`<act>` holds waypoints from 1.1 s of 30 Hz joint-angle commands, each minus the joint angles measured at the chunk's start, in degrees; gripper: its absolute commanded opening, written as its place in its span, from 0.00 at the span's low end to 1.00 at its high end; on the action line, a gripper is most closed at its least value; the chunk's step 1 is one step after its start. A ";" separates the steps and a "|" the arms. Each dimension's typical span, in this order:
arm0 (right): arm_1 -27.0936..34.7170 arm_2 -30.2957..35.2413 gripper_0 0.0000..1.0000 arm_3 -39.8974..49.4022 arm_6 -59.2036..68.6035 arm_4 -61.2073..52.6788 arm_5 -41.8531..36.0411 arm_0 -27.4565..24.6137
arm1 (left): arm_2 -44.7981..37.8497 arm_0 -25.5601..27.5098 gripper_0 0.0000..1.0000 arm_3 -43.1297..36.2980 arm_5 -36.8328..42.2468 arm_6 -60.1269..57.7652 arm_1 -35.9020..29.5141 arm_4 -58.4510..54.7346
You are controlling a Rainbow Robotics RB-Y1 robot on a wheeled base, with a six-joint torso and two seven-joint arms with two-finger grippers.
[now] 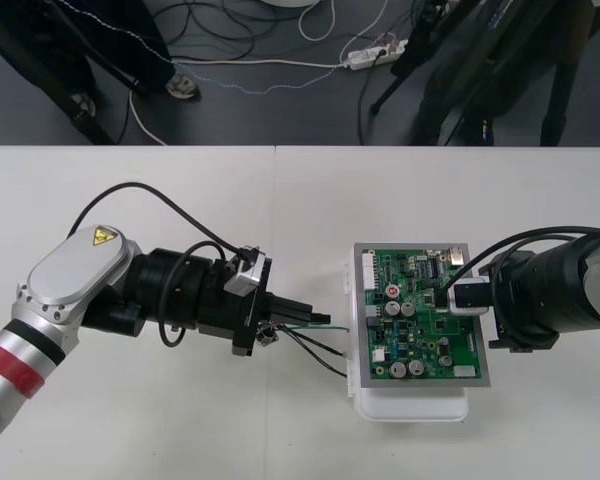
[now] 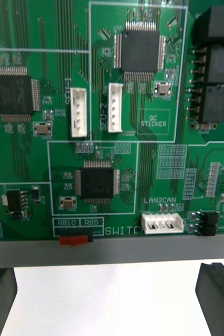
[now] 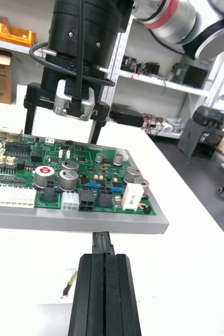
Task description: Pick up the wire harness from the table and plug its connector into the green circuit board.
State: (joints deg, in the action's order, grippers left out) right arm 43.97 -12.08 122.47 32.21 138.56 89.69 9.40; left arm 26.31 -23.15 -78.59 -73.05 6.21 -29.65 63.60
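You have a plain light counter [image 1: 180, 430] under both arms. Beyond its far edge there is a strip of dark floor [image 1: 280, 110] with loose cables [image 1: 240, 62] on it.

Your left arm comes in from the left and lies low over the counter, pointing to the right. The left tool [image 1: 325, 320] is clenched. In the left wrist view its two black fingers [image 3: 91, 294] stand pressed together in the middle, and the small black plug [image 3: 102, 242] of the wire harness [image 1: 315, 345] sticks out from between their tips.

The plug points to the right, at the left edge of the green circuit board [image 1: 420, 320]. It is near that edge and it is not in the board. The long axis of the harness goes about left to right. Its thin wires leave the tool and spread toward the board, the green one almost straight and the black ones slanting toward the near side of the counter. I cannot tell if the wires rest on the counter.

The board lies flat on its white base [image 1: 410, 405], right of the middle of the counter.

Your right tool [image 3: 59, 137] stands over the right edge of the board and looks down on it. It is released. Its fingers [image 2: 219, 294] stand far apart, with nothing between them.
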 commanded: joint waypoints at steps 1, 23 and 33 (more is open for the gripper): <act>-1.08 -0.84 1.00 0.75 -1.19 -0.66 0.31 1.50 | 0.50 0.82 0.00 -2.80 4.50 4.16 1.26 2.23; -2.13 -0.75 1.00 1.90 -0.57 -0.75 0.31 2.20 | 0.59 1.79 0.00 -3.06 8.98 8.12 6.09 6.27; -2.22 -0.93 1.00 1.90 -0.57 0.66 0.31 2.11 | 1.11 1.79 0.00 -3.24 8.98 9.70 6.53 6.27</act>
State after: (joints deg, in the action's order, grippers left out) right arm 42.29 -12.08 122.55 32.21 138.43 89.69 10.08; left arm 26.46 -21.93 -79.33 -66.07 11.45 -24.64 69.74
